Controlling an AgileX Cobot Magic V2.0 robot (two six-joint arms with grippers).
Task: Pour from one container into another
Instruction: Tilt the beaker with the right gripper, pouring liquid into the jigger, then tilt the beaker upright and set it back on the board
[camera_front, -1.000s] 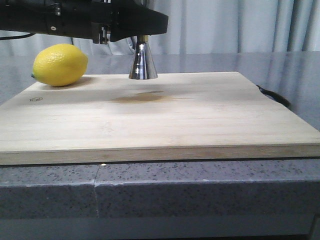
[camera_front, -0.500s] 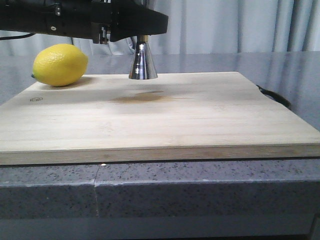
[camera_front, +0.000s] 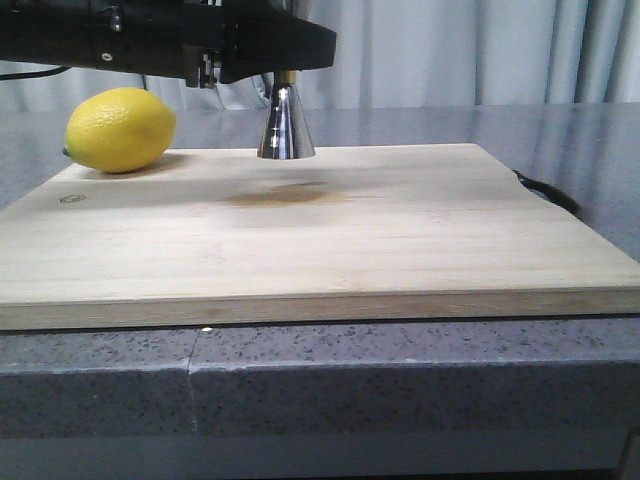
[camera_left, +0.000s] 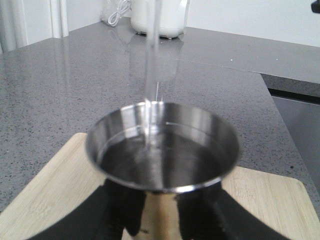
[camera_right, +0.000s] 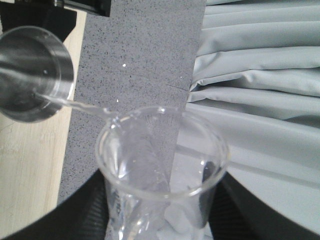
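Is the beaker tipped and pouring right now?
Tipped and pouring: in the right wrist view a thin stream leaves the beaker's lip and lands in the jigger, which holds liquid.

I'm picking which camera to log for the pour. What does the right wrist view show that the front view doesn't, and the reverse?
Only the right wrist view shows the clear glass beaker, tipped, with a thin stream of liquid running from its lip into the jigger's open cup, and the right arm's jaws closed on the beaker.

Only the front view shows the lemon on the cutting board's far left corner, the jigger's lower cone and gold waist band, and the grey counter front.

Both show the steel jigger, the wooden cutting board and the curtain.
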